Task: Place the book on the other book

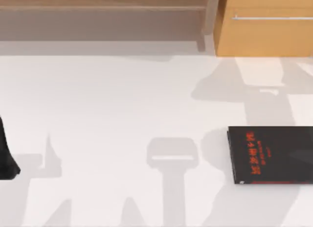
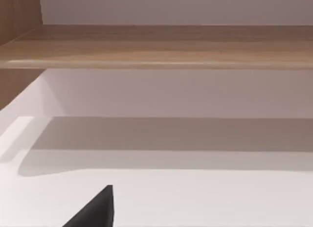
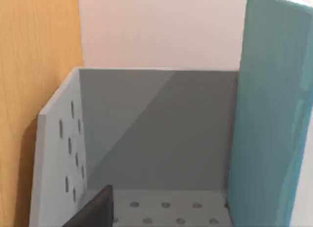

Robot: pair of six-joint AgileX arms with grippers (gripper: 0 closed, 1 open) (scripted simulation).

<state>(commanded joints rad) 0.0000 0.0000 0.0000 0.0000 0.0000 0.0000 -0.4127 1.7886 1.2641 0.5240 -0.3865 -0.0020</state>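
Observation:
The book (image 3: pixel 269 114), teal-covered, stands upright inside a grey perforated holder (image 3: pixel 156 124) in the right wrist view. A dark part of my right gripper (image 3: pixel 95 210) shows low in that view, apart from the book and short of the holder. The other book (image 1: pixel 271 153), thin and black with red lettering, lies flat on the white table at the right edge of the top view. My left arm (image 1: pixel 6 158) is parked at the table's left edge; a dark part of its gripper (image 2: pixel 95 212) hangs over bare table.
A wooden shelf (image 1: pixel 102 7) runs along the back of the table. An orange cabinet with a metal handle (image 1: pixel 266 24) stands at the back right, and its orange side (image 3: pixel 36 90) borders the grey holder.

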